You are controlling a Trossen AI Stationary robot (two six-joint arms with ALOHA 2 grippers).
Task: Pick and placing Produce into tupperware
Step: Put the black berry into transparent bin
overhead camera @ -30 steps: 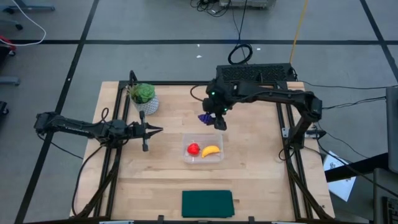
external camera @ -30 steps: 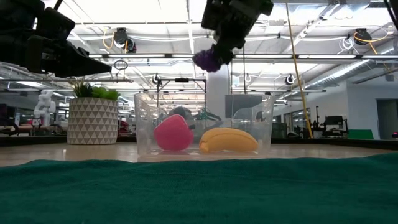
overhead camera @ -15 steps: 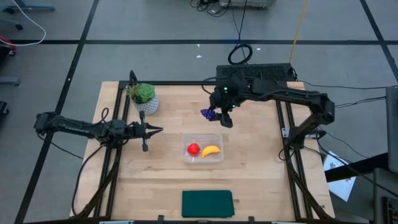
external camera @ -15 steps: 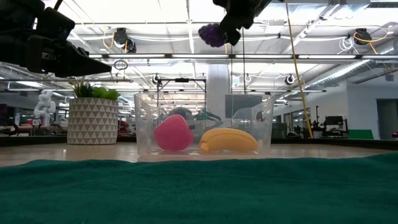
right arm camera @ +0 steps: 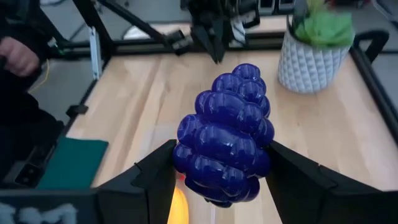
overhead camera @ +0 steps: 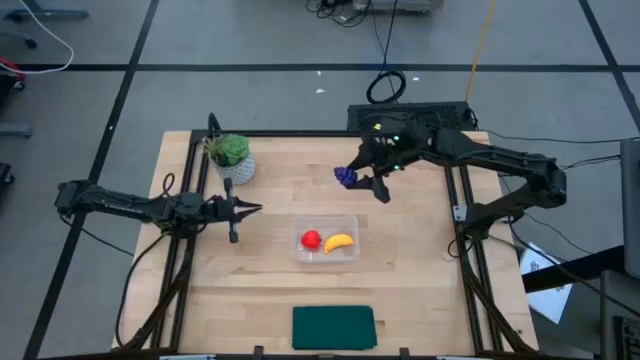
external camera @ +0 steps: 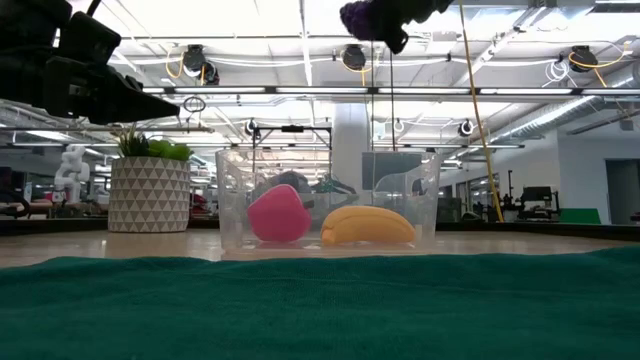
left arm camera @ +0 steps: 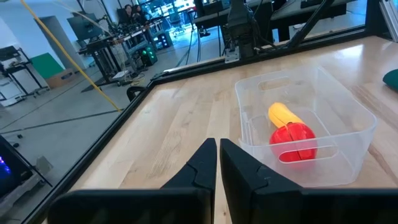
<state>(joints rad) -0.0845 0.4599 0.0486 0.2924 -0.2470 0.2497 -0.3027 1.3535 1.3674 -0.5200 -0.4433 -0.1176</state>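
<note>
The clear tupperware (overhead camera: 327, 238) stands mid-table and holds the red fruit (overhead camera: 311, 239) and the yellow banana (overhead camera: 339, 242); both also show in the low view, the red fruit (external camera: 277, 215) and the banana (external camera: 366, 226). My right gripper (overhead camera: 356, 178) is shut on the dark purple lumpy piece (right arm camera: 225, 141), high above the table, beyond the container's far side. My left gripper (overhead camera: 255, 209) hovers left of the container, fingers shut and empty (left arm camera: 217, 163). My right gripper pinches the purple piece between its two fingers, one finger on each of its two sides (right arm camera: 181, 155). The piece is lifted well clear of the table (external camera: 372, 18) and sticks out past the fingertips.
A green plant in a white patterned pot (overhead camera: 231, 156) stands at the far left. A dark green flat rectangle (overhead camera: 334, 327) lies at the near edge. Bare wood lies around the container. A person's hand (right arm camera: 18, 57) shows beyond the table.
My right gripper has risen with the purple piece and has gone toward the table's right and far edges, away from the container. The piece has stayed in the shut fingers.
</note>
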